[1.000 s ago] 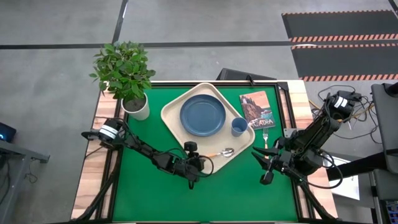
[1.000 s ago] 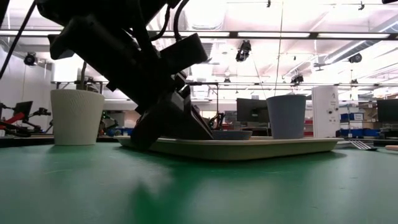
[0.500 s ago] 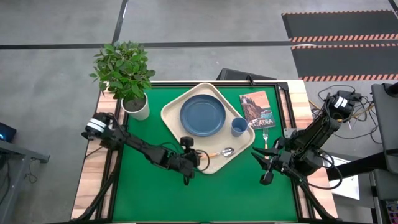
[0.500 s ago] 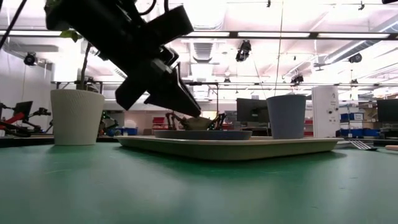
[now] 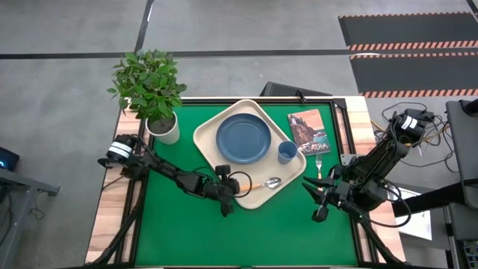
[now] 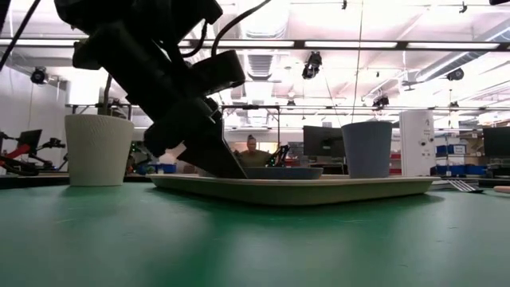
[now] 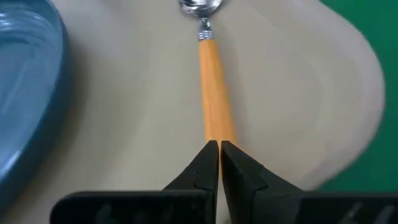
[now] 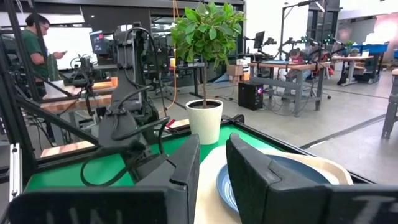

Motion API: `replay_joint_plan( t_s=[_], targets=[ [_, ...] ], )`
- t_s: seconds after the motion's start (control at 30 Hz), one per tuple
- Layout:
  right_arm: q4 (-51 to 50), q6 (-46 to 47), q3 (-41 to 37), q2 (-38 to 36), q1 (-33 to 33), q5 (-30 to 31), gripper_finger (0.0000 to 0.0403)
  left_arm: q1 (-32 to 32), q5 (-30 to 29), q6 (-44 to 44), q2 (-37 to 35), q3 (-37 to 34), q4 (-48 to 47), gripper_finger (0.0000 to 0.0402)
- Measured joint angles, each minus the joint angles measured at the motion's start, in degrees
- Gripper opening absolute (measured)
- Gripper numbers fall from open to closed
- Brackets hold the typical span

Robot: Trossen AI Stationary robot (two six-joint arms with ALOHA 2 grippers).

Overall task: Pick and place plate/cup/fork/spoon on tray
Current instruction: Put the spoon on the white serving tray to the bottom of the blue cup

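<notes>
The cream tray (image 5: 205, 146) lies at the table's middle, toward the far edge. The blue plate (image 5: 243, 138), the blue cup (image 5: 287, 152) and the orange-handled spoon (image 5: 267, 182) rest on it. The fork (image 5: 319, 163) lies on the green mat right of the tray, beside a book. My left gripper (image 7: 219, 146) is shut, its tips at the free end of the spoon's handle (image 7: 216, 118) by the tray's near rim. My right gripper (image 5: 312, 200) is open and empty over the mat, near the fork. My left gripper's shut fingertips (image 7: 211, 152) stand at the free end of the spoon's handle (image 7: 217, 134), in line with it and coming from the table's left, slanting down. They hide the end of the handle, and I cannot tell whether they touch it. The spoon lies flat on the tray.
A white plant pot (image 5: 163, 128) with a leafy plant stands at the far left corner. A book (image 5: 308, 131) lies right of the tray at the far right. Bare green mat (image 5: 246, 239) spreads along the near side. A person shows in the room behind.
My left gripper rose and tipped away from the tray's near rim, then came back down to it, ending a little farther toward the table's left. The spoon has stayed where it was on the tray.
</notes>
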Motion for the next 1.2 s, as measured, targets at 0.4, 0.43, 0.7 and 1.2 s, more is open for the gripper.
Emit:
replay_joint_plan(
  t_s=[0.4,0.43,0.7,1.2],
  targets=[
    [-9.0,6.1,3.5,0.0,-0.3,0.6,0.0033,-2.9,-3.3,6.4,-11.6,1.0,1.9,0.0000],
    [-11.7,6.6,4.9,0.0,-0.5,0.6,0.0027,-3.5,-4.3,8.3,-13.3,0.9,1.8,0.0000],
    [-45.6,19.0,20.0,0.0,-4.4,-1.6,0.0009,-6.6,-5.8,23.2,-23.5,0.3,8.7,0.0000],
    [-112.3,56.0,49.4,9.1,-29.8,-43.4,0.0008,-6.9,-9.9,31.8,-32.8,-0.8,9.9,0.0000]
  ],
)
